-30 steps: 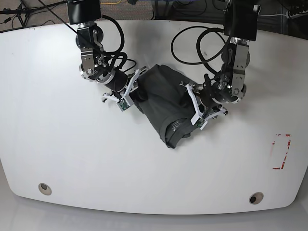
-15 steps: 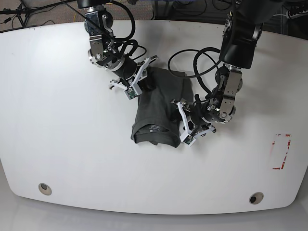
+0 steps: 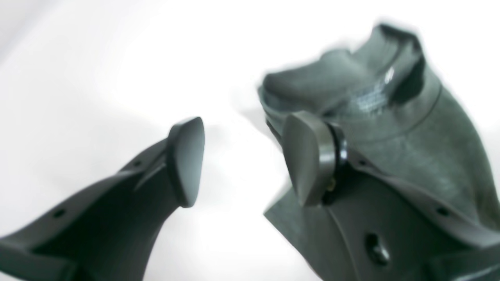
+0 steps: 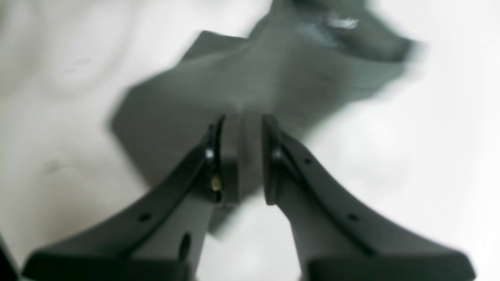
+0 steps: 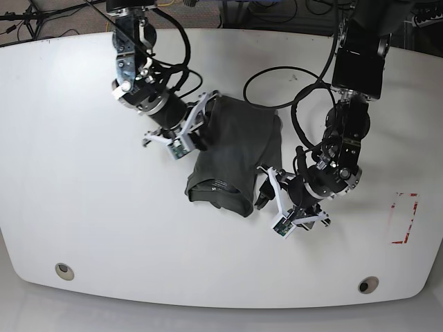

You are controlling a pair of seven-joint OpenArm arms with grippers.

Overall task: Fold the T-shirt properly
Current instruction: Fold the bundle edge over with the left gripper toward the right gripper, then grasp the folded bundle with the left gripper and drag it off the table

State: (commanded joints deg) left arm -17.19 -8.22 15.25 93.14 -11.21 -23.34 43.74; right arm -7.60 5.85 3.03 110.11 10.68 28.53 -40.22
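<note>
Folded dark charcoal-grey cotton T-shirt (image 5: 235, 152) on the white table (image 5: 83, 207), my right gripper (image 4: 242, 160) nearly shut, empty, above its edge, my left gripper (image 3: 242, 156) spread wide, empty, just beside its collar

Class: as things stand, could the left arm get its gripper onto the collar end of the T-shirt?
Probably yes: the left gripper is open, right beside the T-shirt, with nothing between them.

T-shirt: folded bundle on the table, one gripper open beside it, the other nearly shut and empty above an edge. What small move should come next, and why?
Probably the right gripper should move clear of the T-shirt. Its jaws are nearly shut on nothing above the T-shirt, which already lies as a compact folded bundle on the table. The left gripper is open beside the collar end, holding nothing.
</note>
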